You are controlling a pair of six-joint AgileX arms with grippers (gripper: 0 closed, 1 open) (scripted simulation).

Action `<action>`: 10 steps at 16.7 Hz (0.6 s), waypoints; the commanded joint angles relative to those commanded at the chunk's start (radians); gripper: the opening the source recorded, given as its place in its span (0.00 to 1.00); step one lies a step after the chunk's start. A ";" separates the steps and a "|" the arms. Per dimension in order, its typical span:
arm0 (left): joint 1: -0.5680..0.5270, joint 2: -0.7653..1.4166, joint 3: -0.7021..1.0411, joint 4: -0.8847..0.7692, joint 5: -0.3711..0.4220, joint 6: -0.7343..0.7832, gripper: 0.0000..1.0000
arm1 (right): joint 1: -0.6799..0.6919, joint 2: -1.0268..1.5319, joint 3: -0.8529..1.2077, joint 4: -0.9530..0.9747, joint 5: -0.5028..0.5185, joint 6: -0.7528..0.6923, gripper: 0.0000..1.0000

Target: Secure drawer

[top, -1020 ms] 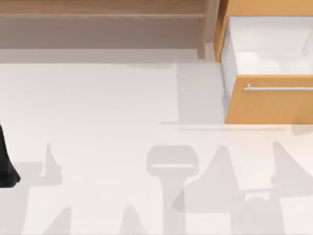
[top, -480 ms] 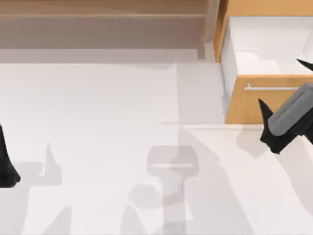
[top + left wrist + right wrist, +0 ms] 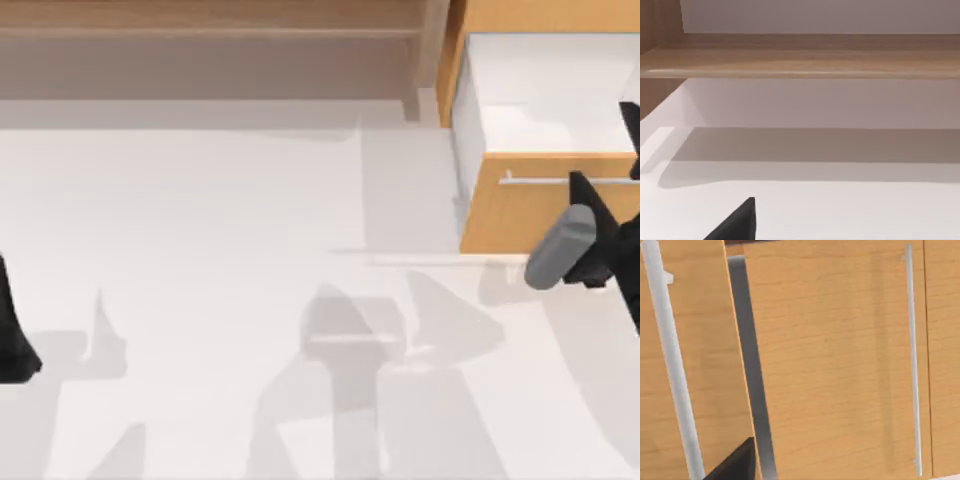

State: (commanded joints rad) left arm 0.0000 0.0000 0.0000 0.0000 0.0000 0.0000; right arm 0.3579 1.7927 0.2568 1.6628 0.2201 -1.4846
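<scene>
Left gripper (image 3: 12,340) sits parked at the table's left edge, near side; a dark fingertip (image 3: 735,225) pokes into its wrist view above bare white table (image 3: 200,250). Whether its fingers are apart or together, cannot tell.

Right gripper (image 3: 605,195) is at the table's right side, in front of the drawer (image 3: 540,215). One dark finger (image 3: 585,195) crosses the orange-tan front panel by the silver bar handle (image 3: 535,181); a second dark tip shows farther back at the frame edge, so the fingers look spread, holding nothing.

Drawer stands pulled out at far right, white inner walls exposed. Right wrist view: its front panel and handle close up.

Behind, brown wooden shelf unit (image 3: 210,50) runs along the far-left side.
</scene>
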 joint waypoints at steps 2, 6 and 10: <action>0.000 0.000 0.000 0.000 0.000 0.000 1.00 | -0.003 0.086 -0.016 0.040 0.076 -0.057 1.00; 0.000 0.000 0.000 0.000 0.000 0.000 1.00 | -0.011 0.184 -0.041 0.093 0.158 -0.071 1.00; 0.000 0.000 0.000 0.000 0.000 0.000 1.00 | -0.011 0.185 -0.042 0.094 0.159 -0.070 1.00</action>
State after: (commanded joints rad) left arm 0.0000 0.0000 0.0000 0.0000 0.0000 0.0000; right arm 0.3466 1.9777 0.2151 1.7571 0.3787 -1.5551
